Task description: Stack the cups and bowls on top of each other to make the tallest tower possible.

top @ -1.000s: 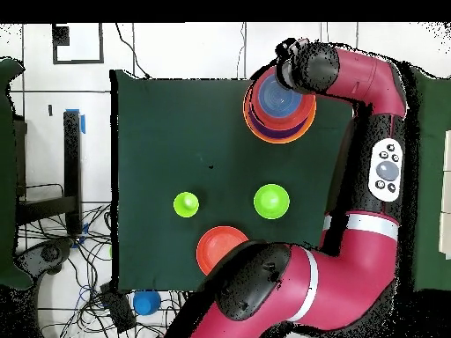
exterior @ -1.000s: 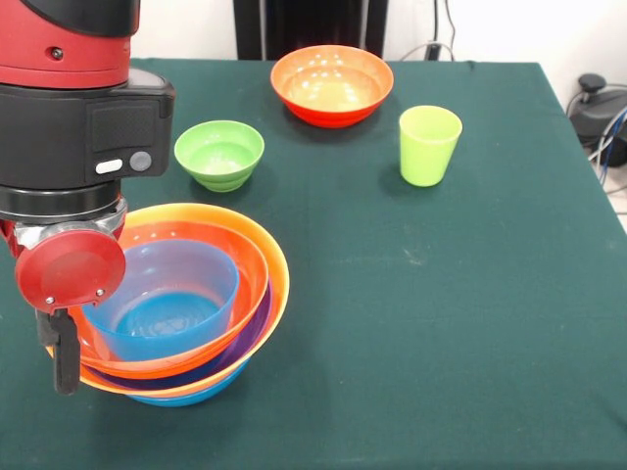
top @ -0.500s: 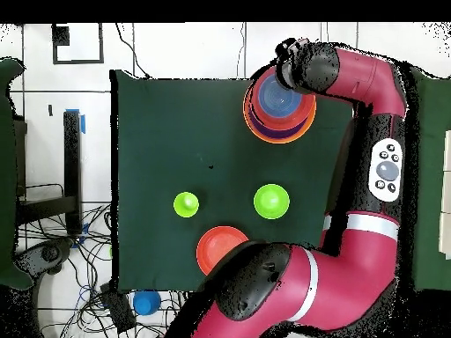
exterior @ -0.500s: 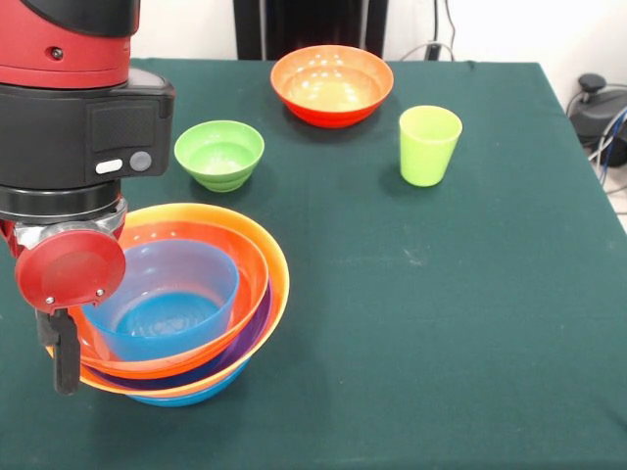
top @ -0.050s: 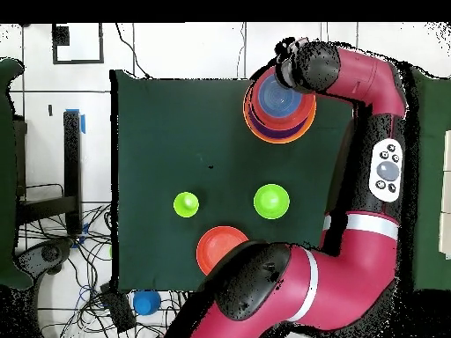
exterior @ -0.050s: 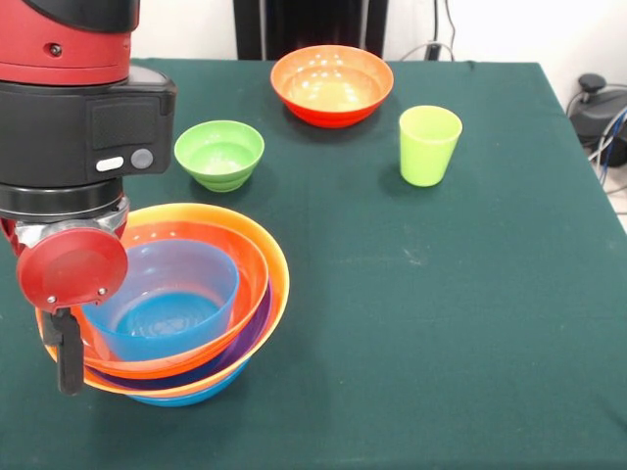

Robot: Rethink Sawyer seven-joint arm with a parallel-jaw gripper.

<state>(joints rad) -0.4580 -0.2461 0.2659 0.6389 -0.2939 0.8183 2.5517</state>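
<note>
The tower (exterior @ -0.050s: 181, 299) stands at the table's near left: a blue bowl nested in orange, purple and orange bowls, with a blue one at the bottom. My gripper (exterior @ -0.050s: 67, 357) hangs at the tower's left rim, mostly hidden behind the arm's red wrist cap. From above, the gripper (top @ -0.050s: 286, 55) sits over the far edge of the tower (top @ -0.050s: 278, 119). The small lime-green bowl (exterior @ -0.050s: 219, 154), the red-orange bowl (exterior @ -0.050s: 332, 85) and the lime-green cup (exterior @ -0.050s: 428, 145) stand apart on the cloth. The overhead view also shows the cup (top @ -0.050s: 186, 205), green bowl (top @ -0.050s: 271, 202) and red-orange bowl (top @ -0.050s: 221, 249).
The dark green table (exterior @ -0.050s: 441, 313) is bare on its right half. The arm's black and red wrist (exterior @ -0.050s: 78, 127) blocks the left side. Off the table, a blue round object (top @ -0.050s: 146, 302) lies among cables on the floor.
The wrist and gripper have crept very slightly to the right in the front view. The bowls and cup have not moved.
</note>
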